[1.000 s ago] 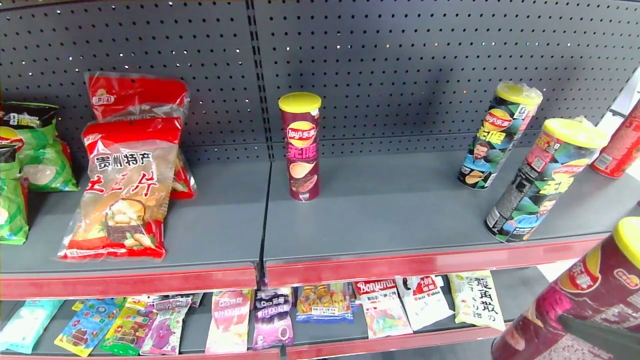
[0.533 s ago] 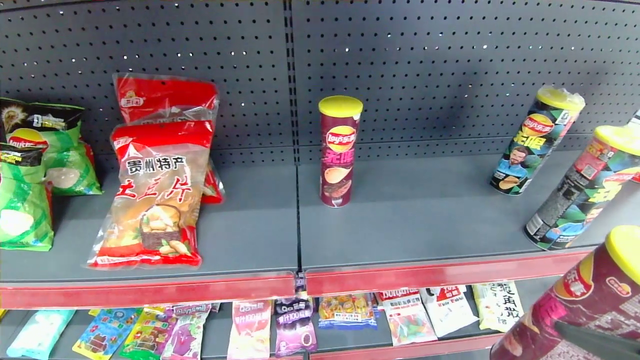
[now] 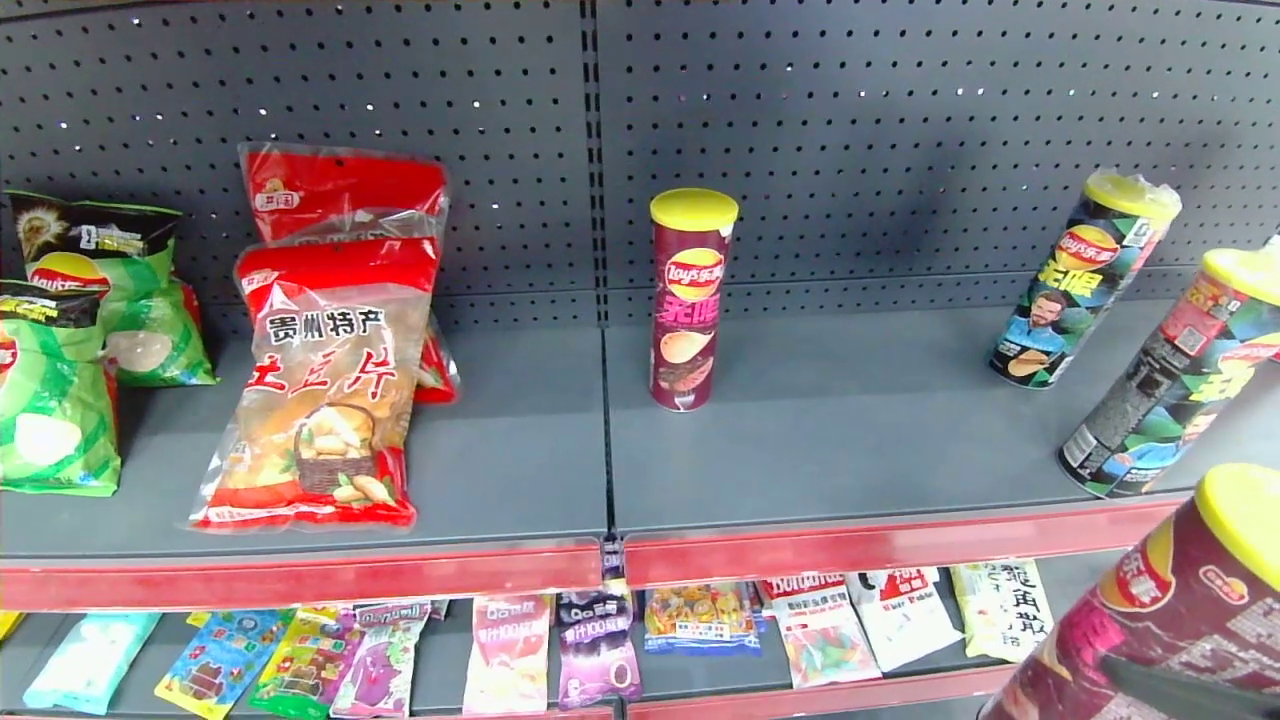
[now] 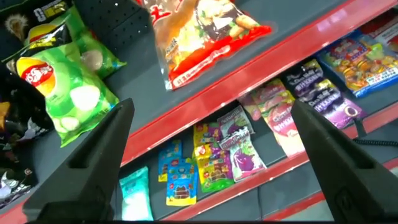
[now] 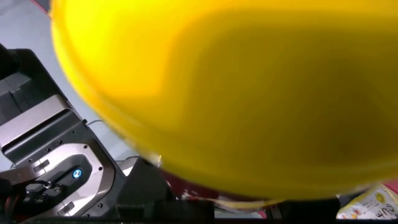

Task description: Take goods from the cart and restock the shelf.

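Bright, even light is washing the shelf point(image 3: 800, 450), throwing a soft shadow on the pegboard point(image 3: 930, 200) and glinting off the red bags point(image 3: 330, 215).

The left gripper point(image 4: 211, 158) hangs at the near left, tipped downward, its two dark wedge-shaped fingers point(image 4: 93, 165) spread wide apart with nothing between them. The right gripper point(image 3: 1185, 685) sits low at the near right, clamped on a maroon cylindrical chip can with a yellow plastic lid point(image 3: 1170, 590). It carries the can tilted, lid end up and leaning to the right. One dark finger lies across the can's lower side; the opposite finger is hidden behind the can.
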### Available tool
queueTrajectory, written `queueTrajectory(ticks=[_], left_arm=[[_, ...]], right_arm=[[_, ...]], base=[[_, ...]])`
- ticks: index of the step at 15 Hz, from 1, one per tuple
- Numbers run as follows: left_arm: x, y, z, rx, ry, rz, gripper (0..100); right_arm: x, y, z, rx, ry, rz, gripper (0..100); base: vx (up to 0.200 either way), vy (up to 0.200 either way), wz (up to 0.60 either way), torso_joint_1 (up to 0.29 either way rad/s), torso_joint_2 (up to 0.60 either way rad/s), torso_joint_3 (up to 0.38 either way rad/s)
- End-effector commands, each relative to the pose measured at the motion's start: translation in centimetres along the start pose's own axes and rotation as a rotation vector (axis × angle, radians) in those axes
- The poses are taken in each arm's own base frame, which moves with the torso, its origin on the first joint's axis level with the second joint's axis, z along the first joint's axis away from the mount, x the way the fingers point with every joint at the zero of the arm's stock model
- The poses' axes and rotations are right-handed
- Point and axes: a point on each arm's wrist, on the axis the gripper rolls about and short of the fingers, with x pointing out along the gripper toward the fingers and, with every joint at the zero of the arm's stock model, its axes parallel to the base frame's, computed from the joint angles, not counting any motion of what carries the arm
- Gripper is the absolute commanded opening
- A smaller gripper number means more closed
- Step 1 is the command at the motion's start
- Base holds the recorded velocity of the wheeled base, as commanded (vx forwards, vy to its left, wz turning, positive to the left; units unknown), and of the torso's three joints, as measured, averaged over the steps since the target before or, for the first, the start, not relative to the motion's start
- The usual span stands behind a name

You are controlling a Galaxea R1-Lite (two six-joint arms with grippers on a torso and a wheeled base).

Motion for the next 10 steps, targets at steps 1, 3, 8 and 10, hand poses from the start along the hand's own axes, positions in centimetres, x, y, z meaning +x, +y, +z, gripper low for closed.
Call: queueTrajectory(ticks=[1, 3, 8, 10], left_arm=[[0.10, -0.04, -0.09, 0.001, 0.006, -0.004, 100], [0.18, -0.07, -0.15, 0.000, 0.012, -0.007, 100], [0.09, 0.00, 0.04, 0.004, 0.000, -0.013, 100], [0.35, 0.04, 0.13, 0.055, 0.009, -0.032, 100]], right_arm=[[-0.13, 0.06, -0.04, -0.001, -0.004, 0.001, 0], [-0.14, 0.04, -0.05, -0.001, -0.004, -0.002, 0], [-0.14, 0.04, -0.05, -0.001, -0.004, 0.000, 0], [-0.12, 0.05, -0.09, 0.000, -0.003, 0.000, 0]], base=[[0.200, 0.000, 0.00, -0.007, 0.01, 0.002], [0.200, 0.000, 0.00, -0.007, -0.01, 0.009], [0.040, 0.000, 0.00, 0.000, 0.00, 0.001], [0.000, 0.000, 0.00, 0.000, 0.00, 0.000]])
